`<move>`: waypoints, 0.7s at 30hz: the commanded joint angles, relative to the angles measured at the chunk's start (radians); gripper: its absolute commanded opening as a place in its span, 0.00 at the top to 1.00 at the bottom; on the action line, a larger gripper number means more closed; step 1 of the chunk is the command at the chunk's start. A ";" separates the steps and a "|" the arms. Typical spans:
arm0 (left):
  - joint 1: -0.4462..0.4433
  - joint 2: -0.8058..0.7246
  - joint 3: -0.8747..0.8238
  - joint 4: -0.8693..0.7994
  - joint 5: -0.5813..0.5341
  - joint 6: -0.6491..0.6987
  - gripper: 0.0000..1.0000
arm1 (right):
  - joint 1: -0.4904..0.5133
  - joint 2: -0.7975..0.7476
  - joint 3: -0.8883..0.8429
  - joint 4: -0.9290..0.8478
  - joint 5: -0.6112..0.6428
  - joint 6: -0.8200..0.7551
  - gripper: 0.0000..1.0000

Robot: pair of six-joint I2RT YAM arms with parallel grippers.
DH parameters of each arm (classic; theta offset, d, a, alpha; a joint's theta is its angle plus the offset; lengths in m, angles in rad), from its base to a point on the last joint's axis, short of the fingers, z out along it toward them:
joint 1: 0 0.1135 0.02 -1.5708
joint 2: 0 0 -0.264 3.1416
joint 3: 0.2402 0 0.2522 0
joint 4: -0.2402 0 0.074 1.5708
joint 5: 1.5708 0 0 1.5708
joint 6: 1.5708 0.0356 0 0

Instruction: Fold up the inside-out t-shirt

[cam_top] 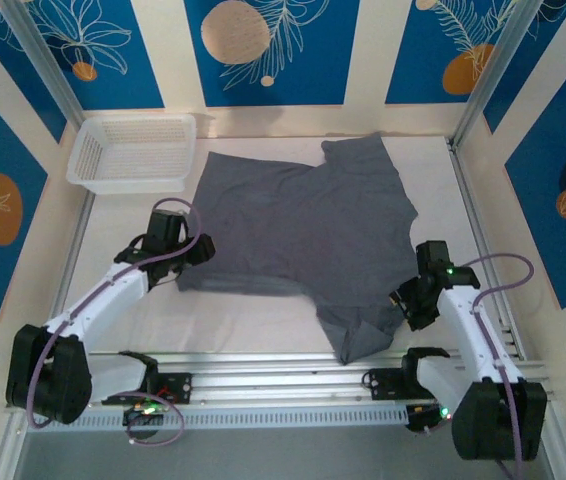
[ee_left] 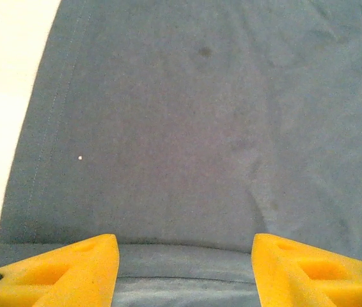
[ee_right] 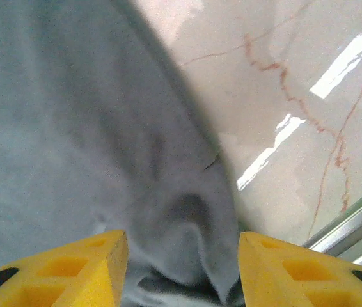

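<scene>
Shirt: The soft dark grey short-sleeved t-shirt (cam_top: pixel 303 220) lies spread out in the middle of the flat white table (cam_top: pixel 253 325). It sits a bit crooked, and one bunched end trails toward the near edge.
Basket: A white plastic mesh basket (cam_top: pixel 93 150) stands in the far left corner, close to the shirt's far corner. It is out of the way, so the cloth has room.
Left claw: The left claw (ee_left: pixel 184 240) sits over the left edge of the shirt. Its yellow fingers (ee_left: pixel 72 268) stand partly apart and pinch nothing. Flat cloth and a folded hem lie below them.
Right claw: The right claw (ee_right: pixel 181 235) is at the right near side, where the shirt puckers up. Its fingers are partly apart too. A soft lump of cloth sits between them, but they do not squeeze it.
Why one on each side: The shirt is big and floppy. I think one claw on each side can lift it evenly, so it does not sag or twist.
How far along: I see no neat fold, so the job looks barely begun.
Next, I guess: Each claw needs to close on its edge, then both carry the cloth across together.
Watch out: Thin cloth slips, and a claw may pinch two layers.
</scene>
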 commanded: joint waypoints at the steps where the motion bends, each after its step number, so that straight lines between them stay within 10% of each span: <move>1: -0.009 -0.037 0.002 -0.007 -0.027 -0.004 0.43 | -0.006 0.071 -0.064 0.100 -0.013 0.055 0.50; 9: -0.008 -0.071 0.000 -0.024 -0.048 0.007 0.43 | 0.085 0.145 -0.156 0.211 0.096 0.137 0.47; 17: -0.008 -0.073 -0.001 -0.044 -0.059 -0.010 0.43 | 0.076 -0.004 -0.204 0.227 0.132 0.162 1.00; 21: -0.005 -0.067 0.030 -0.260 -0.276 -0.160 0.48 | 0.074 -0.139 -0.142 0.144 0.163 0.125 1.00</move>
